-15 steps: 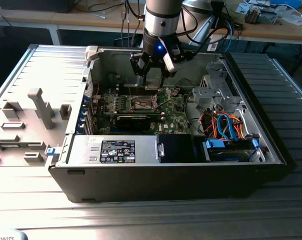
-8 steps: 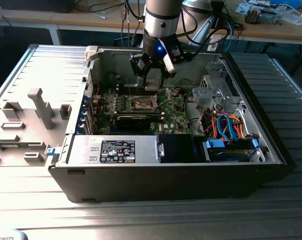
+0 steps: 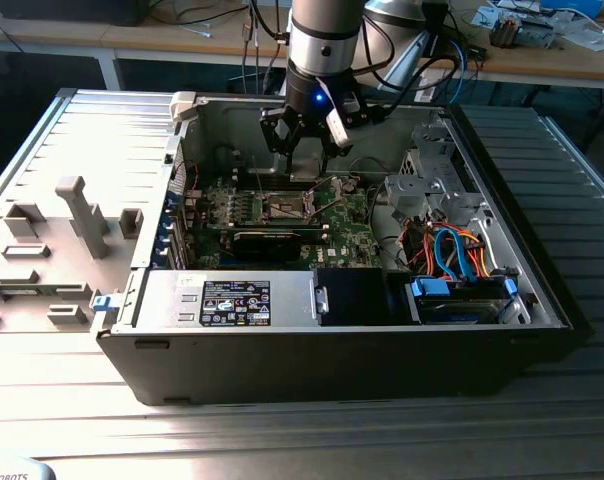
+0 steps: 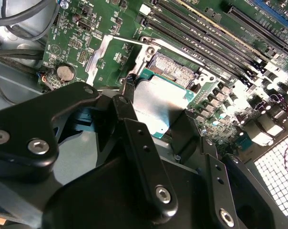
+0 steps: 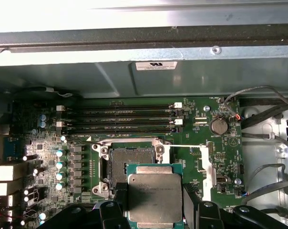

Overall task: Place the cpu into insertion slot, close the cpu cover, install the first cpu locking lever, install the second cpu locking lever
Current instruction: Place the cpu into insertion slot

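My gripper hangs inside the open computer case, over the far part of the green motherboard. It is shut on the cpu, a silver-grey square on a green carrier, gripped at two opposite edges by the black fingers. The cpu hovers just beside and partly over the insertion slot, whose dark square bed lies uncovered. In the second wrist view the cpu covers most of the insertion slot. The cpu cover lies swung open flat beside the slot, also seen as the cpu cover.
Long black memory slots run along the far side of the socket. The case's back wall rises close behind. A grey drive cage and orange and blue cables fill the exterior view's right. A power supply sits in front.
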`<state>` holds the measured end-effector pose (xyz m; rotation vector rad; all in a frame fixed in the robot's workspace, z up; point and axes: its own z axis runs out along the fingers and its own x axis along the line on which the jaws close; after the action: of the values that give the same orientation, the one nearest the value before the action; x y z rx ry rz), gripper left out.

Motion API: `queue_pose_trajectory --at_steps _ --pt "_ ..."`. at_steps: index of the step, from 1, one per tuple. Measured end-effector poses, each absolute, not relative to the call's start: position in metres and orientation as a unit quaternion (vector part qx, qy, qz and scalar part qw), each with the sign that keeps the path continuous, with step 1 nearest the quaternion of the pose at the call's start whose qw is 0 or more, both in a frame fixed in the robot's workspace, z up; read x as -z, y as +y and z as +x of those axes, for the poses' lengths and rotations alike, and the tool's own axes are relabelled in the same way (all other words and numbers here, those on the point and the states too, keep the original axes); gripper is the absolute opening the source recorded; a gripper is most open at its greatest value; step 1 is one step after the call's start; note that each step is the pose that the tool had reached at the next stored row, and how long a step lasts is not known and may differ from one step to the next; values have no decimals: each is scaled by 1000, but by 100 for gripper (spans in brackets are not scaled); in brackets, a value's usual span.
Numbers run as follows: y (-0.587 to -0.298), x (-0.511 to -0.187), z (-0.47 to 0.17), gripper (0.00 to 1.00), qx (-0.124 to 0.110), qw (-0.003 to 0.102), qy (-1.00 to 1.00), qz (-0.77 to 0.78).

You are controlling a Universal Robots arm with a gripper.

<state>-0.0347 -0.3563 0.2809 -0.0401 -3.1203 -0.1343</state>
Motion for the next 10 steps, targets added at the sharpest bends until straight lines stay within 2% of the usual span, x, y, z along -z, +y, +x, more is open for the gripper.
queue_pose_trajectory --at_steps 10 --pt "-356 -269 -35 54 43 9 -999 -13"
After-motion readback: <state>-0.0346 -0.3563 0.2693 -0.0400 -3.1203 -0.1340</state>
